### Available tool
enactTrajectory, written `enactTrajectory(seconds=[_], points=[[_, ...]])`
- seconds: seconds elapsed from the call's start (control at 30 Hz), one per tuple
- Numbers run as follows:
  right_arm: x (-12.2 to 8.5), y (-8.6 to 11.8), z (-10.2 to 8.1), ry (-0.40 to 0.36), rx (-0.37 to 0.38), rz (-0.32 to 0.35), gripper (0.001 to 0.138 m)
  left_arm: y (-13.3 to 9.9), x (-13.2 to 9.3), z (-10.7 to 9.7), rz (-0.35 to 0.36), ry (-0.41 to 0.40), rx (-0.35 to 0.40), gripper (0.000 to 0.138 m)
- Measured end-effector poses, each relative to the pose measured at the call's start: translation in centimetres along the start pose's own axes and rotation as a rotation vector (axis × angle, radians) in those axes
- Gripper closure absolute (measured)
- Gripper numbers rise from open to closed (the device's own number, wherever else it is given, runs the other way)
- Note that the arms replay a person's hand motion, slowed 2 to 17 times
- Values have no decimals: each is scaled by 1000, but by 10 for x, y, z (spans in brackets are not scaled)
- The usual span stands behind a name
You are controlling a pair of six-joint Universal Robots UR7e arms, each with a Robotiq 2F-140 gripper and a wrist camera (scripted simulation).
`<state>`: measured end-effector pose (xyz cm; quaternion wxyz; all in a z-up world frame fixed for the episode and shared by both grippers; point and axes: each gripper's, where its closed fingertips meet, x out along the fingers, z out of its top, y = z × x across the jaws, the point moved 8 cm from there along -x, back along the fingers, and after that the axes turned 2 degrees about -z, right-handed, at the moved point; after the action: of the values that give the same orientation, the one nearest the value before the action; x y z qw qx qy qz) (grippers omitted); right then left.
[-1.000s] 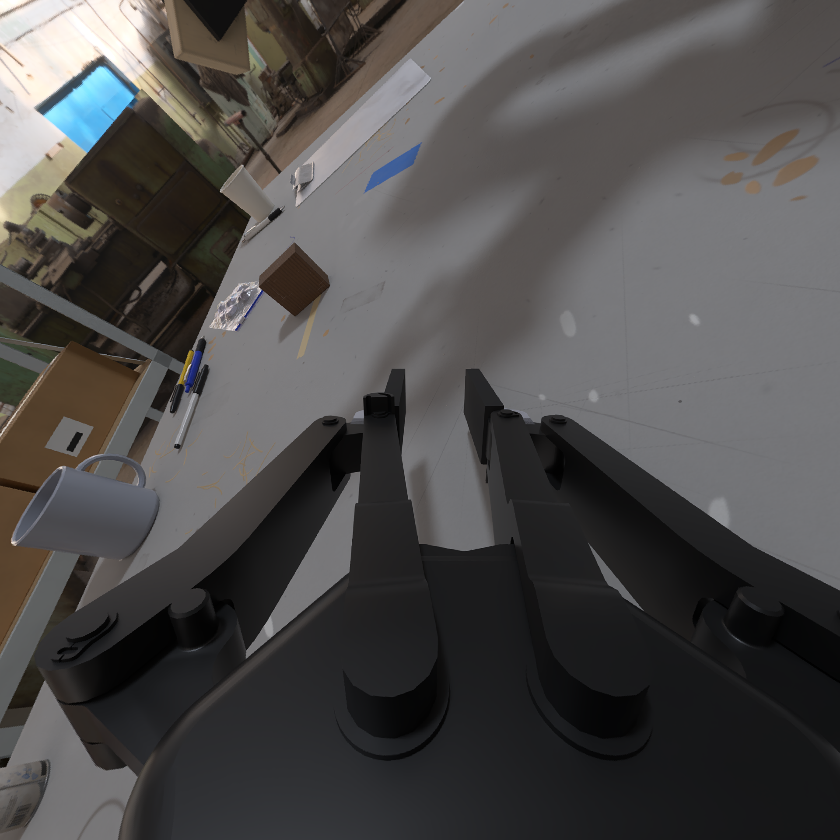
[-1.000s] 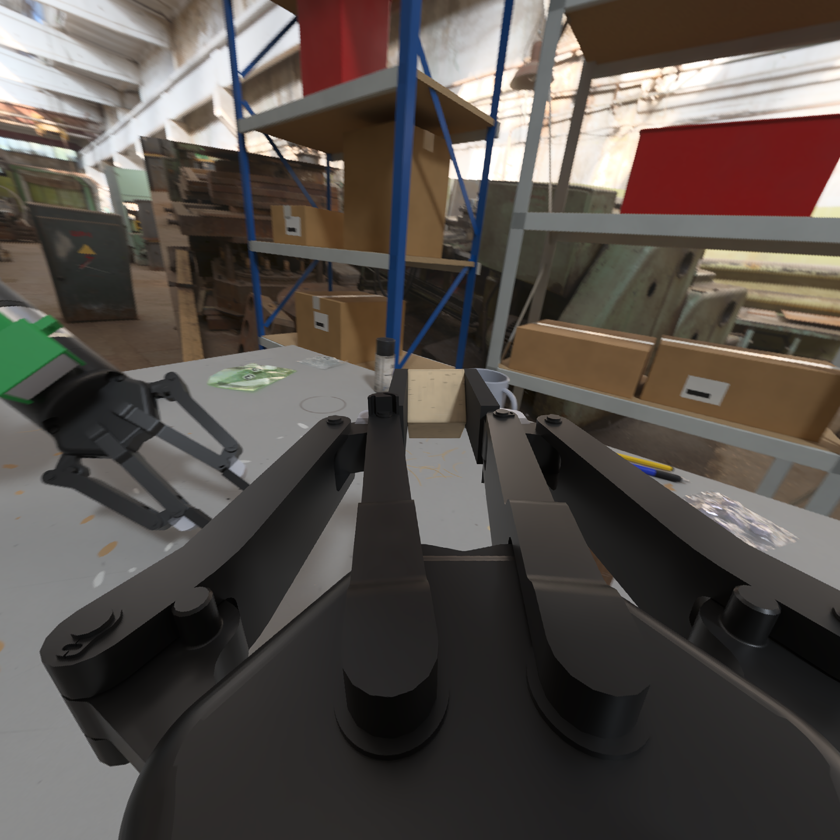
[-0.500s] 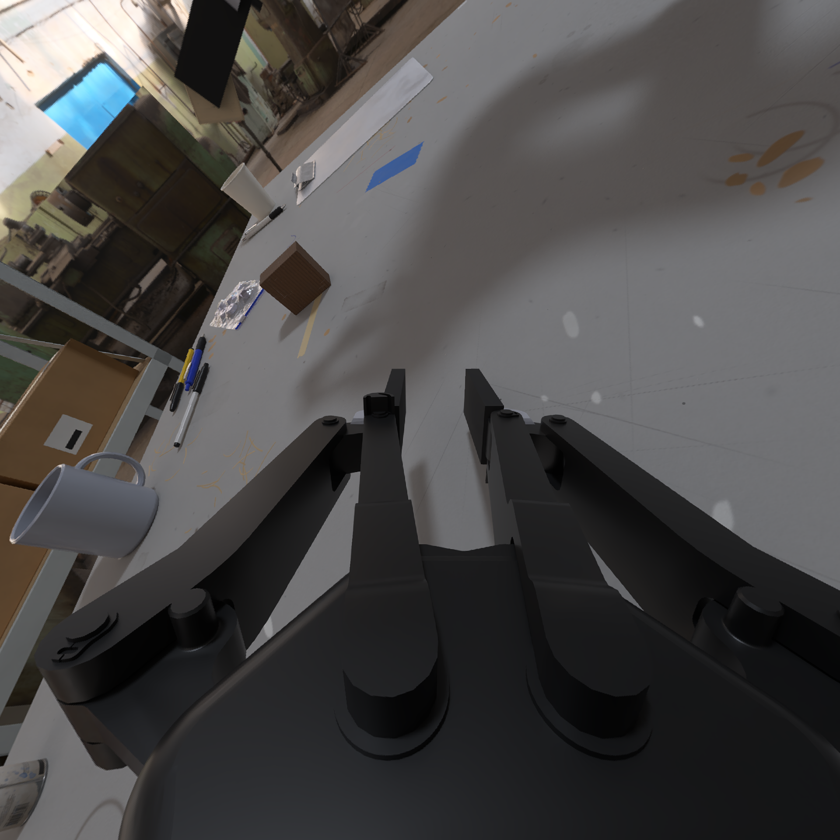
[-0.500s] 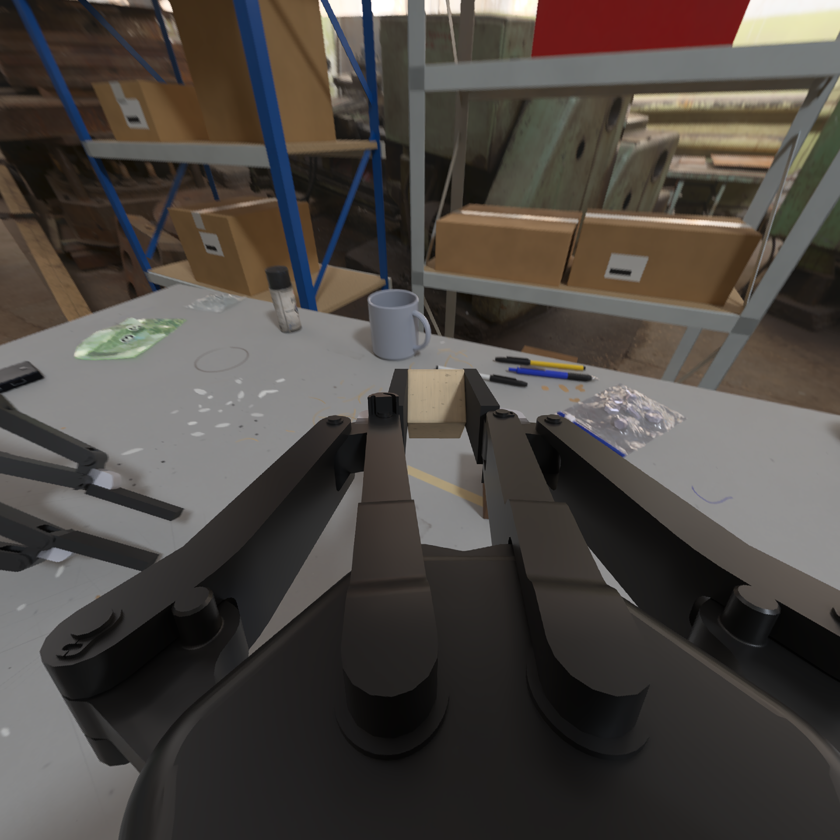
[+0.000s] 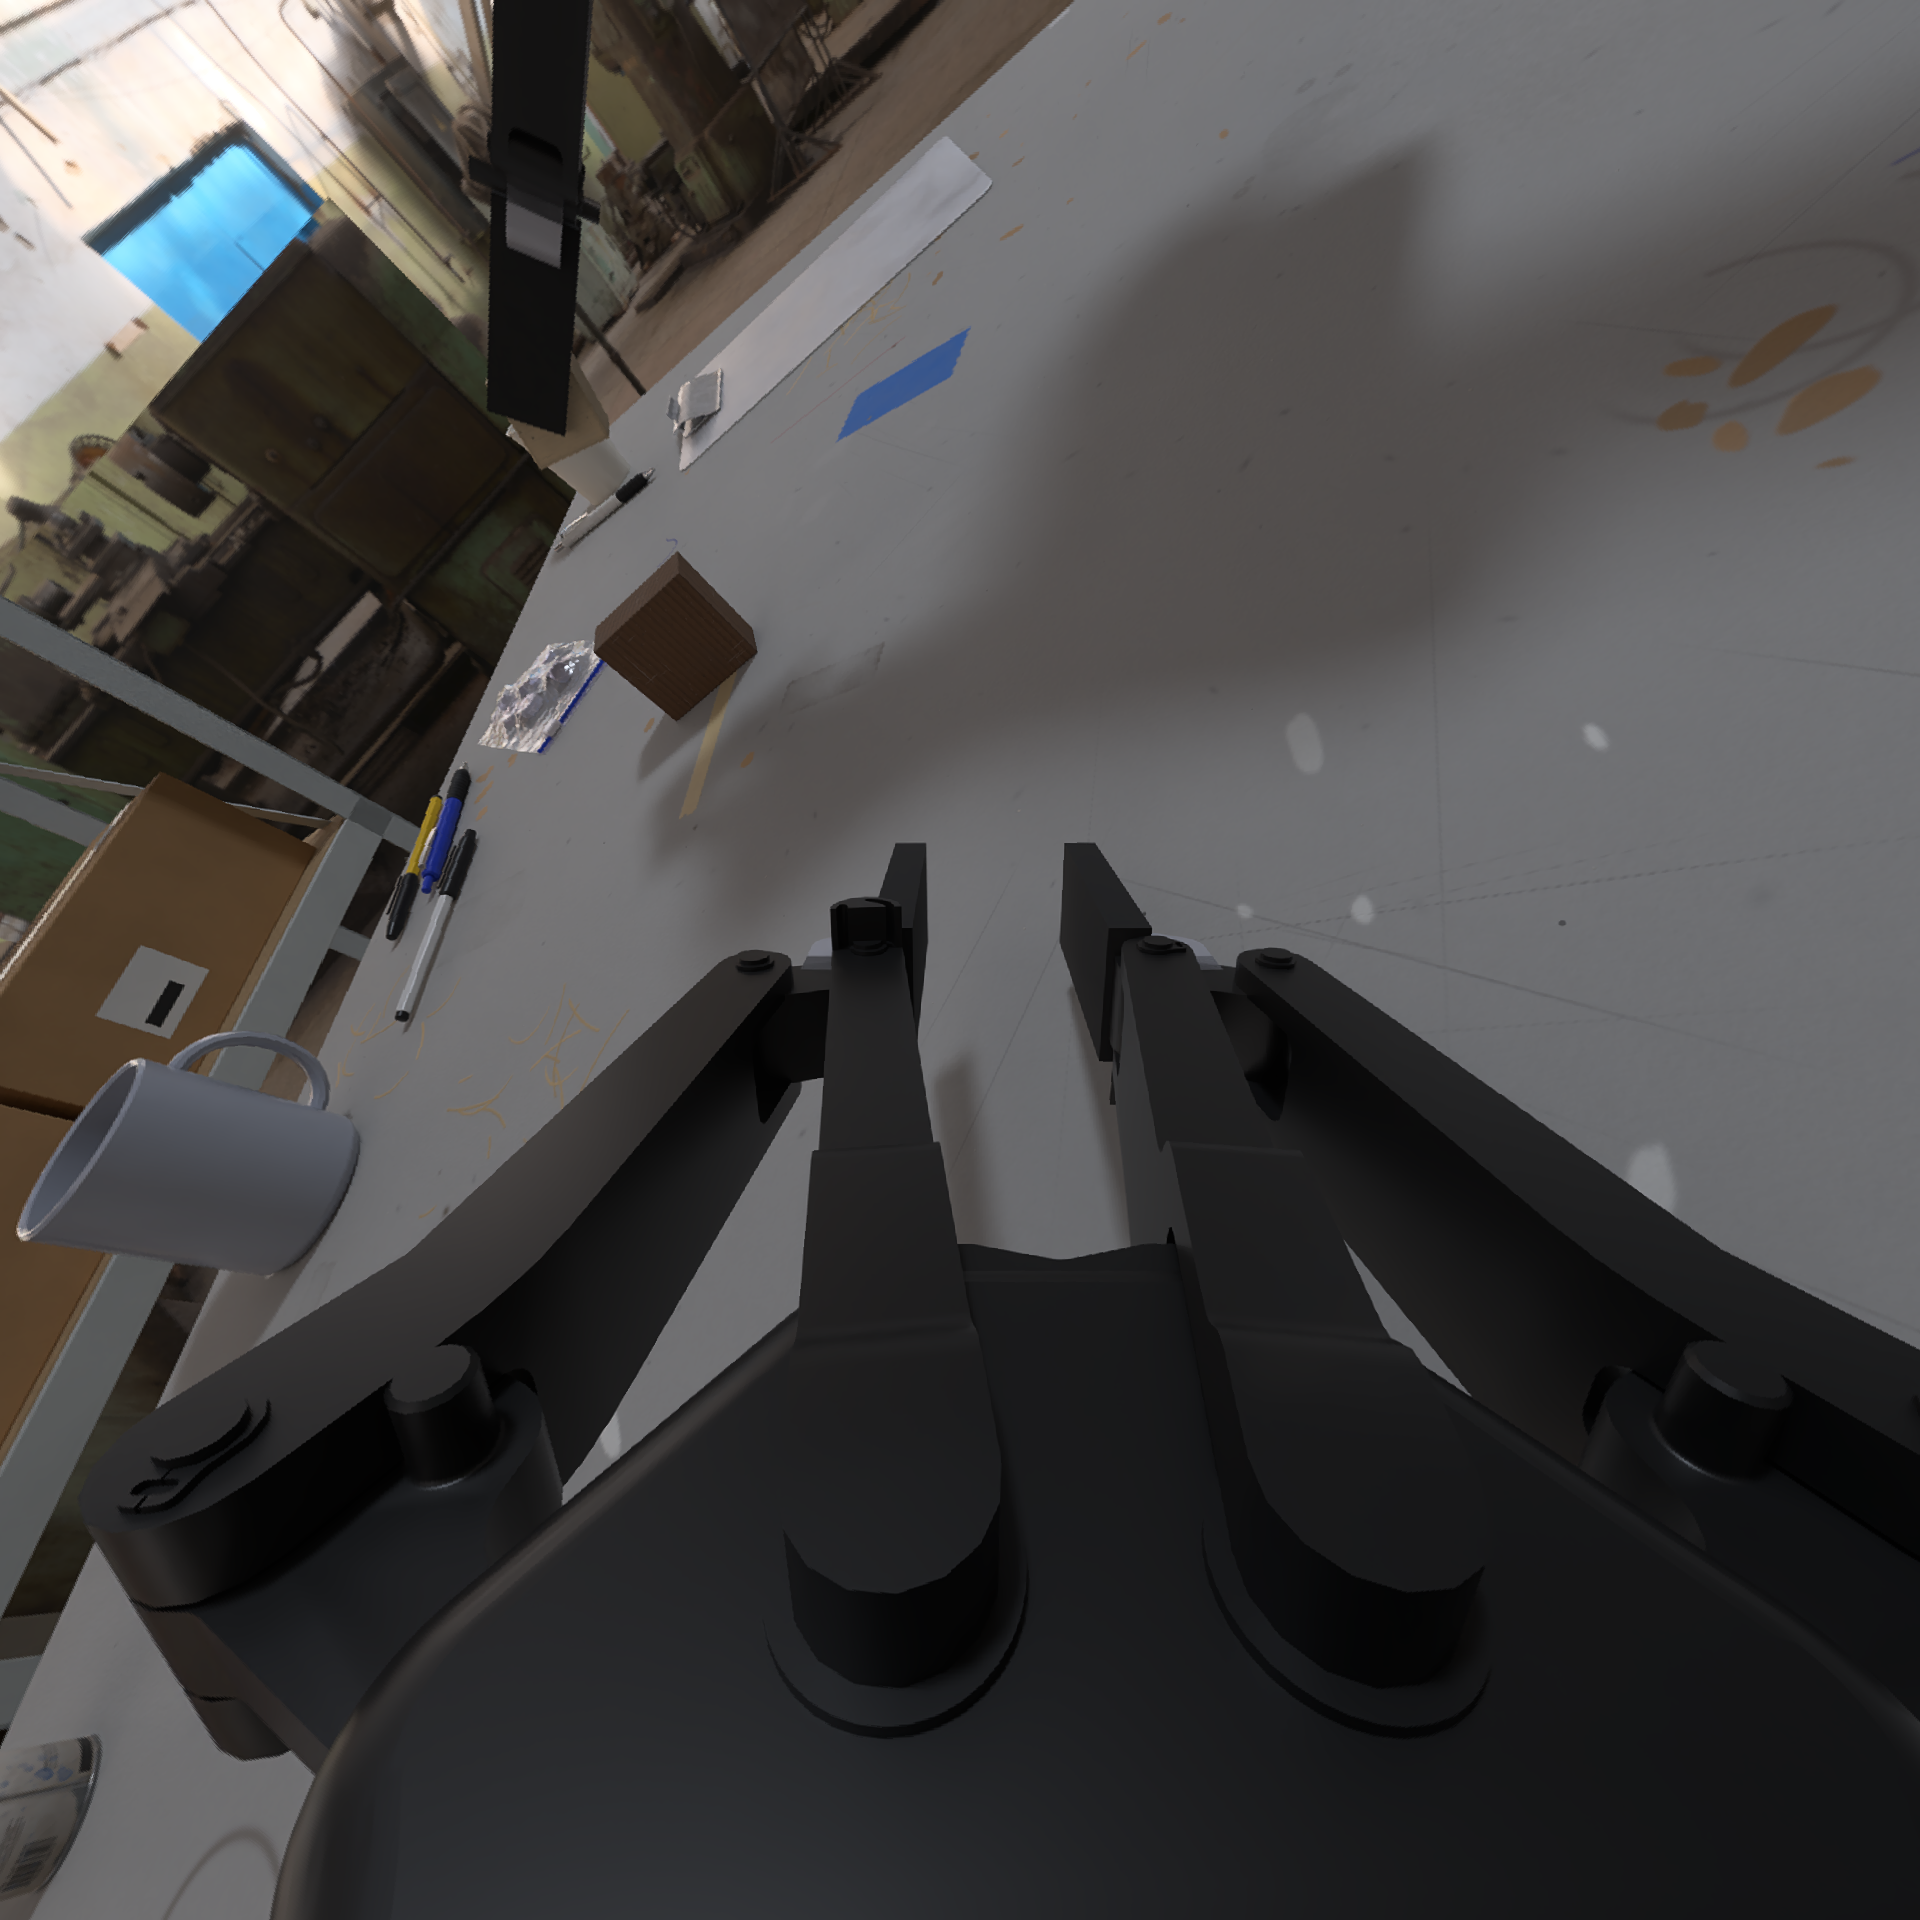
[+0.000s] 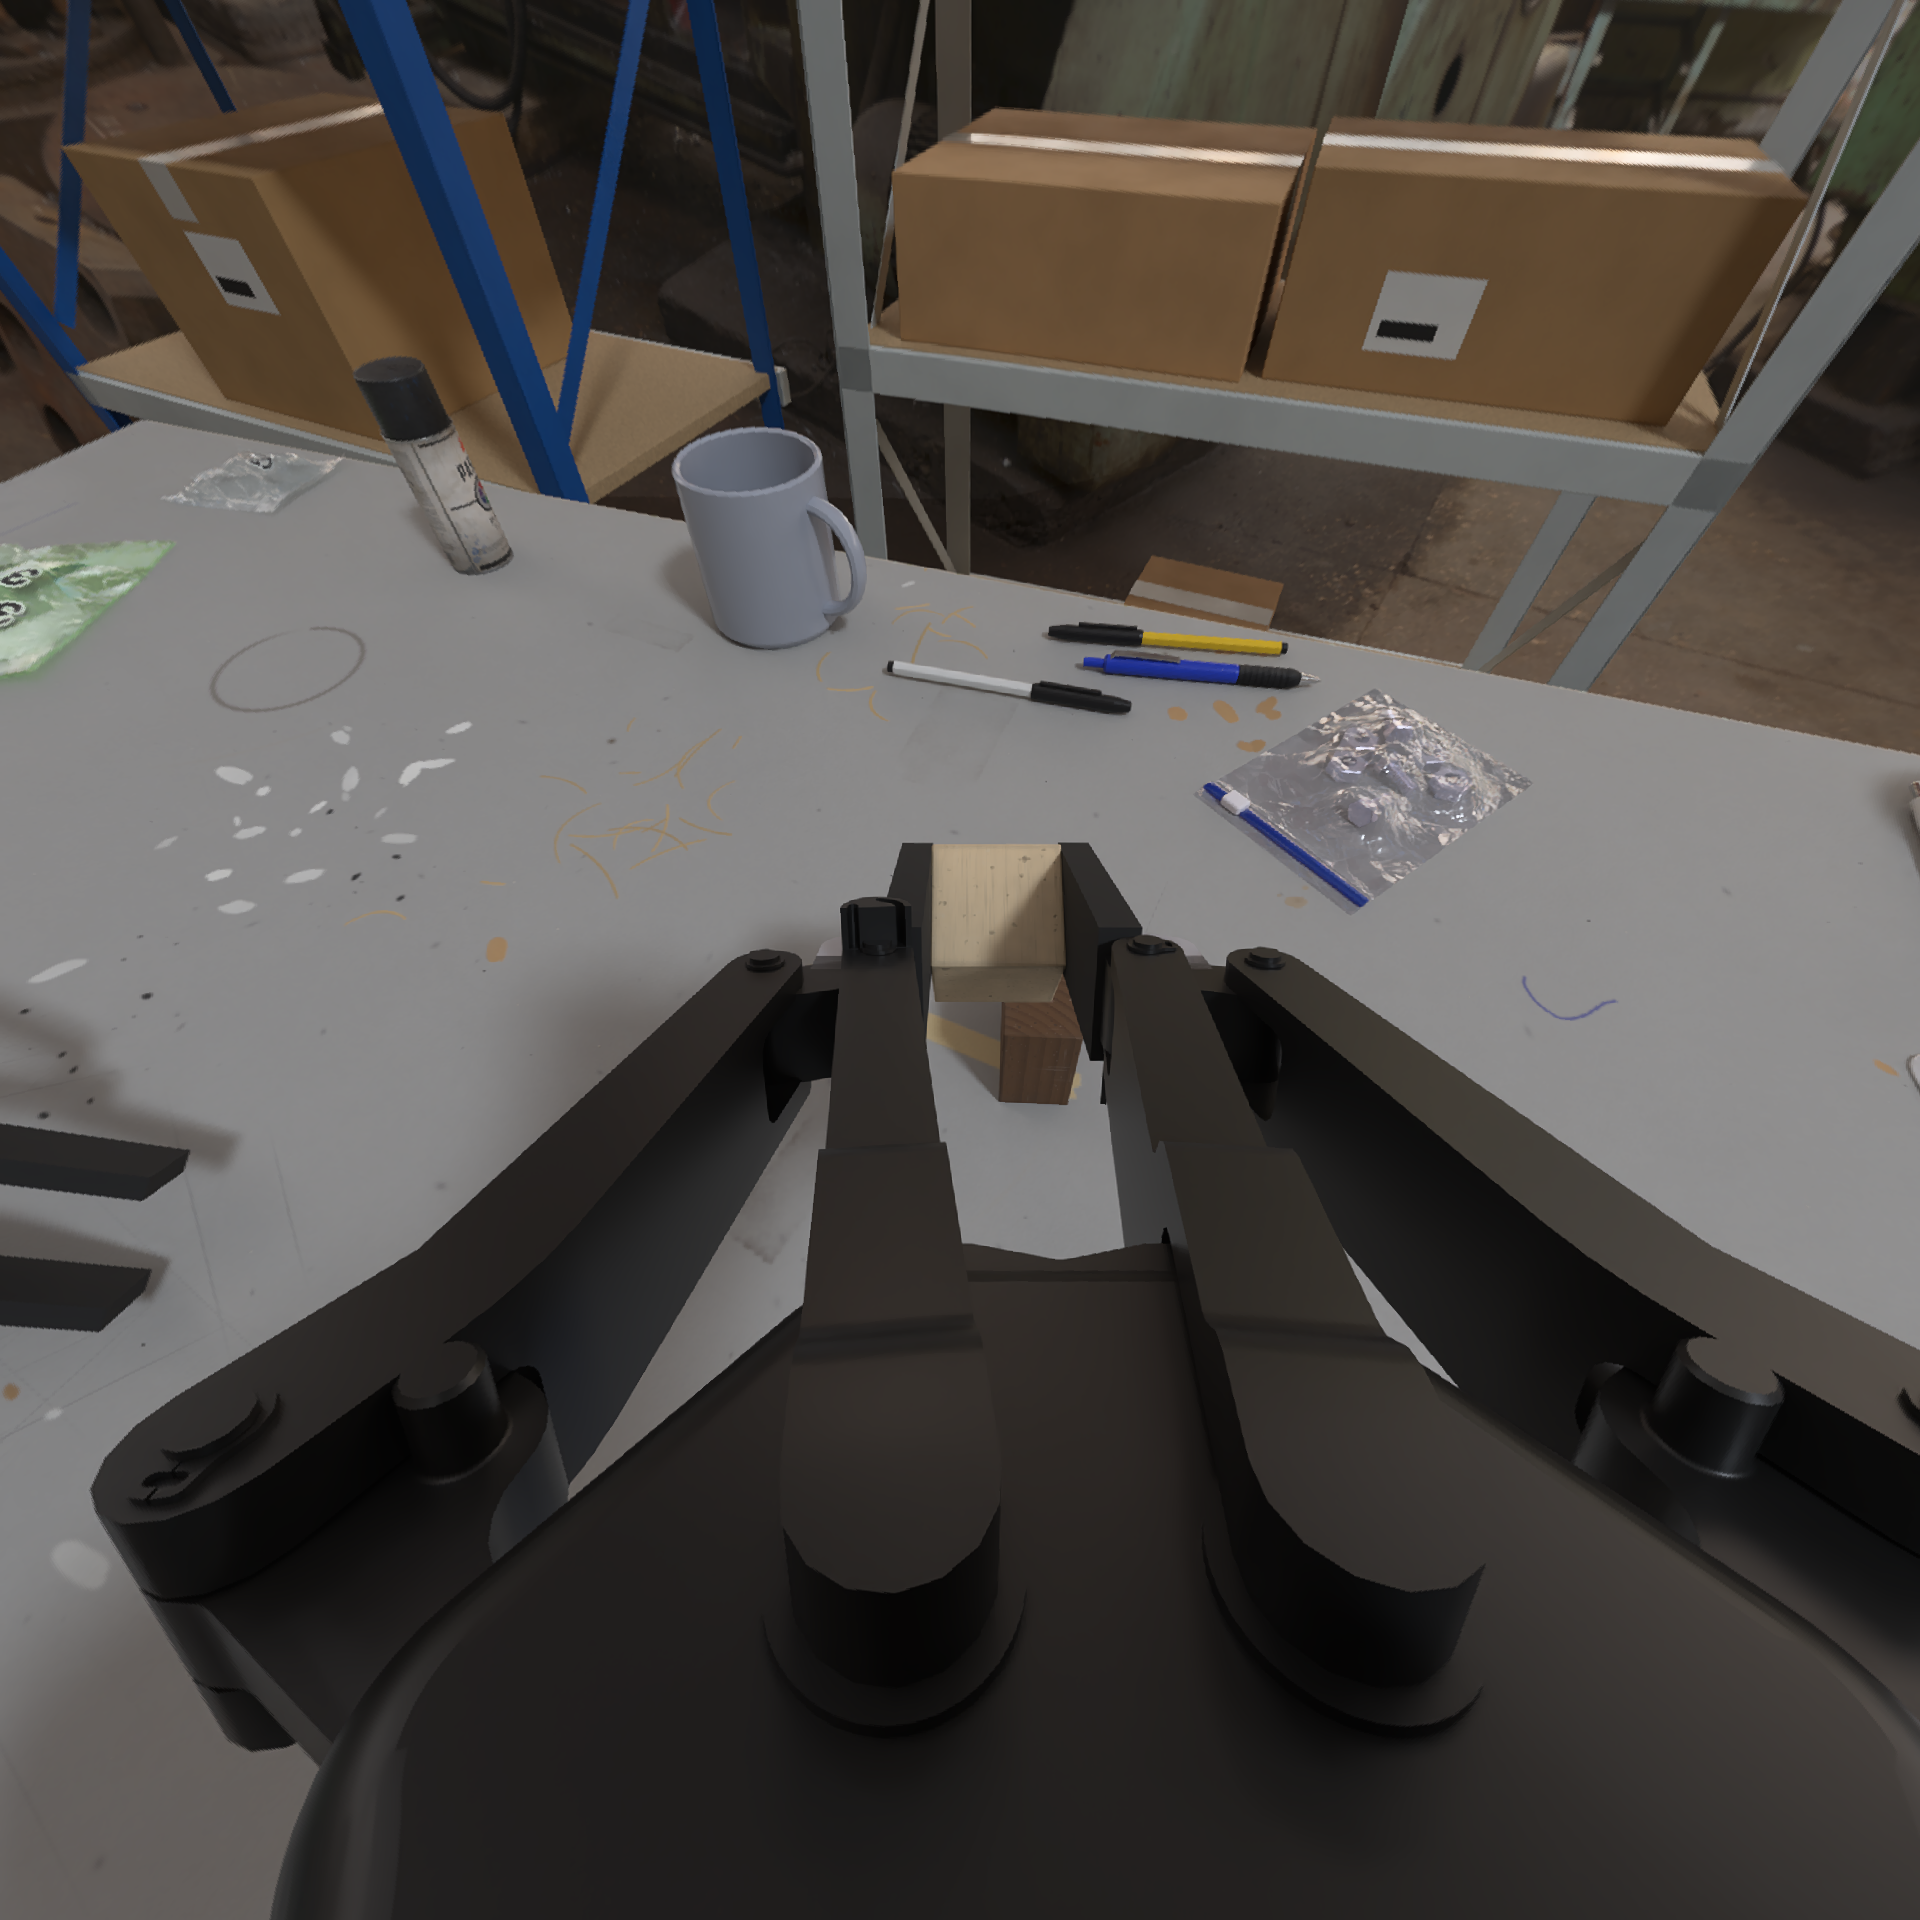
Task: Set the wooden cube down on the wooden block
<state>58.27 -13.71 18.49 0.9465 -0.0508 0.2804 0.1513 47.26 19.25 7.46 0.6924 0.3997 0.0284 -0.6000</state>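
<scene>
While the black right gripper (image 6: 997, 914) clamps the pale, square-edged wooden cube (image 6: 995, 906) above the grey table (image 6: 623, 997), the darker brown wooden block (image 6: 1034, 1055) stands just beneath it, partly hidden. The black left gripper (image 5: 992, 914) hangs partly open, holding nothing. A black-capped spray can (image 6: 431, 468) bears a printed label.

1. The right gripper (image 6: 995, 914) is tilted down toward the table, its two black fingers clamped on the wooden cube (image 6: 995, 906).
2. The left gripper (image 5: 992, 914) hangs low over the table, fingers parted, nothing between them.
</scene>
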Motion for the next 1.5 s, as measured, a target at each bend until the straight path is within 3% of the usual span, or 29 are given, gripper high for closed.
enactTrajectory(seconds=[0.57, 1.1, 1.5], points=[[43, -11, 6, 137, -53, -49, 107, 0, 0, -1, -2, 0, -3, 103], [71, -8, -1, 300, -105, -78, 107, 1, -1, -1, 1, 11, 7, 103], [77, -9, -5, 306, -73, -110, 107, 0, -1, -1, 4, 16, 15, 103]])
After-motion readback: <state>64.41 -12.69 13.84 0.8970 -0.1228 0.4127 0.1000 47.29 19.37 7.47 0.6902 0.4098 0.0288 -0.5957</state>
